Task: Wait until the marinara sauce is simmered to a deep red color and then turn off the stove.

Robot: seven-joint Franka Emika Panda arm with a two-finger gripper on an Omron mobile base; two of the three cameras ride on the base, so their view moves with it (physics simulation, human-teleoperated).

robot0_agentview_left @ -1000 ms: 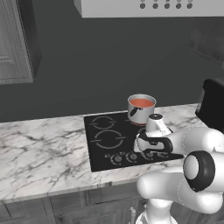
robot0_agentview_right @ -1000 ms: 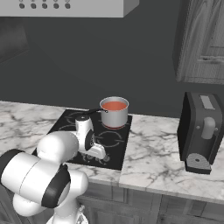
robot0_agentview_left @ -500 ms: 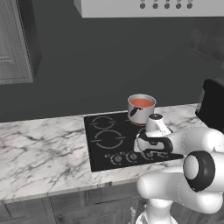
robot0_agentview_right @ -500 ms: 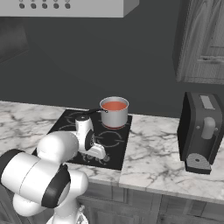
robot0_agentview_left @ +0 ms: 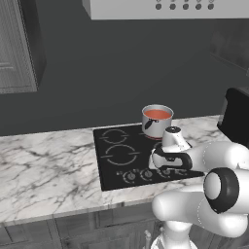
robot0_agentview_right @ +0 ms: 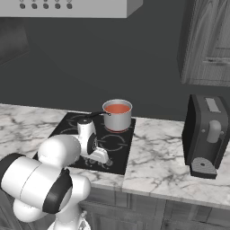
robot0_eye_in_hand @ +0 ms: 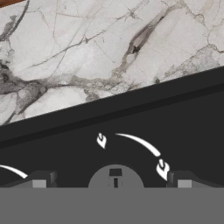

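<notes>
The marinara sauce [robot0_agentview_left: 157,114] [robot0_agentview_right: 117,108] looks orange-red in a small steel pot [robot0_agentview_left: 156,122] [robot0_agentview_right: 117,117] on a back burner of the stove [robot0_agentview_left: 119,154] [robot0_agentview_right: 117,144]. The stove is a black glass cooktop with white ring outlines and round knobs [robot0_agentview_left: 129,176] along its front edge. My gripper [robot0_agentview_left: 163,169] [robot0_agentview_right: 103,157] [robot0_eye_in_hand: 110,179] hangs low over that knob row, pointing down. In the hand view it is open, with one round knob [robot0_eye_in_hand: 115,176] centred between the fingertips [robot0_eye_in_hand: 39,180] and touching neither.
Marble counter [robot0_agentview_left: 44,170] [robot0_agentview_right: 166,157] runs on both sides of the stove. A dark coffee machine [robot0_agentview_right: 207,134] [robot0_agentview_left: 237,116] stands to the right. A range hood [robot0_agentview_left: 160,7] hangs above, and cabinets [robot0_agentview_right: 211,40] flank it.
</notes>
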